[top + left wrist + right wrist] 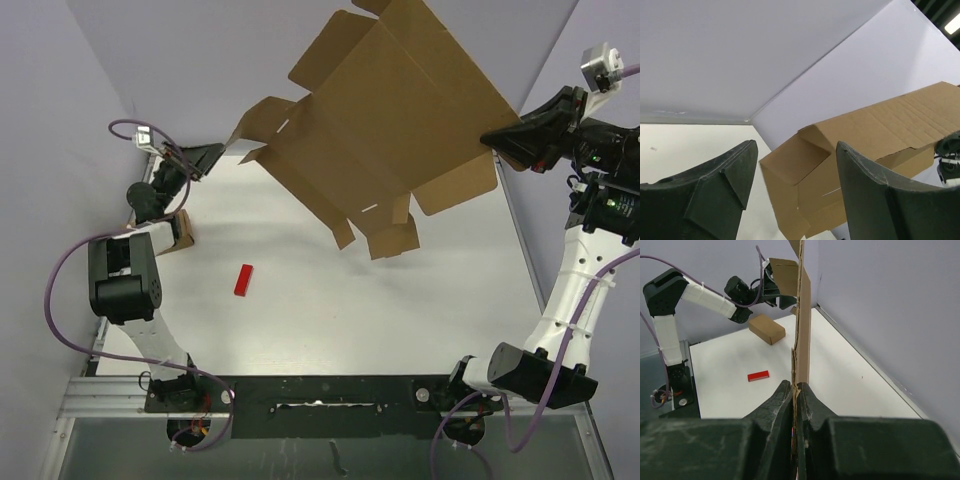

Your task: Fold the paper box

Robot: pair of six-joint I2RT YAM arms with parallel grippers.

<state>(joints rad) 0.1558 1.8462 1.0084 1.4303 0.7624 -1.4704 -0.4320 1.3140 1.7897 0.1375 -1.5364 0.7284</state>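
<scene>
One paper box [390,120], flat and unfolded, is up in the air over the far tabletop [330,320]. Right pincer [795,389] clenched on its edge. Left pincer [212,152] released, near its left flap. Also one small cardboard box [767,328] and one red block [244,280].

The top camera looks steeply down from above the bases at 6 o'clock over the whole table [330,300], the left wrist camera at 9 o'clock peers past its fingers [725,190], and the right at 3 o'clock sights closely along the paper box [804,330], shared by all three.
</scene>
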